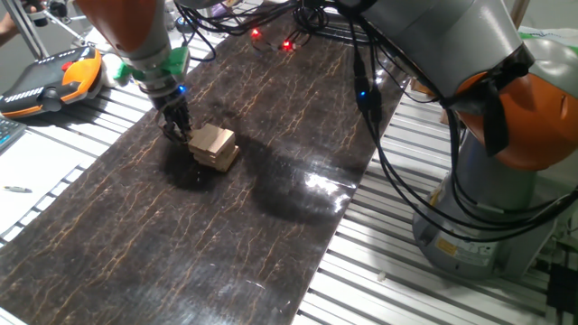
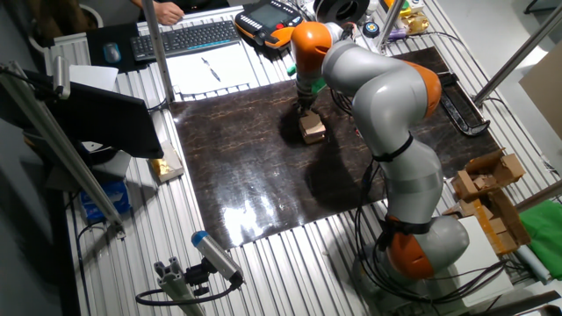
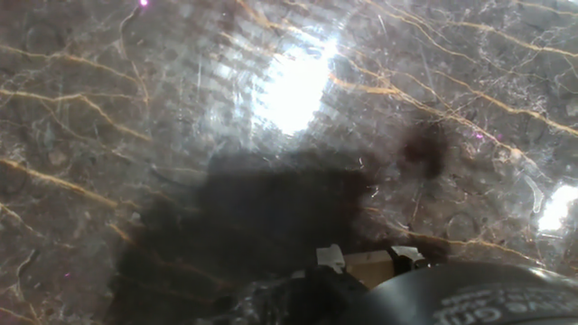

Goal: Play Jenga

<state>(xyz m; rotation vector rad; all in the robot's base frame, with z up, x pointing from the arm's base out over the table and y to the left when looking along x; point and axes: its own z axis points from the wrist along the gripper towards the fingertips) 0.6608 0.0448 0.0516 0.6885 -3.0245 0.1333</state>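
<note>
**Claw parked right against the Jenga stack, sketchy spot**

So the claw is sitting low at the left side of the Jenga stack, in the upper left of the one fixed view, on the dark marbled bench. The fingers are looking like they're pinching a block at the stack's near edge. In the other fixed view the stack is showing up in the upper middle of the frame, right under the arm.

Claw state: closed on a block. The fingers are reading as narrow and close together, pinching a block. The hand view is mostly showing glare and shadow on the bench, with a sliver of tan wood at the bottom edge.

What's worrying me: the stack is only a few layers and the blocks are already sitting a bit skewed. Any sideways push is probably sliding the whole pile across that glossy surface instead of freeing one block, or tipping the top layer off.
</note>
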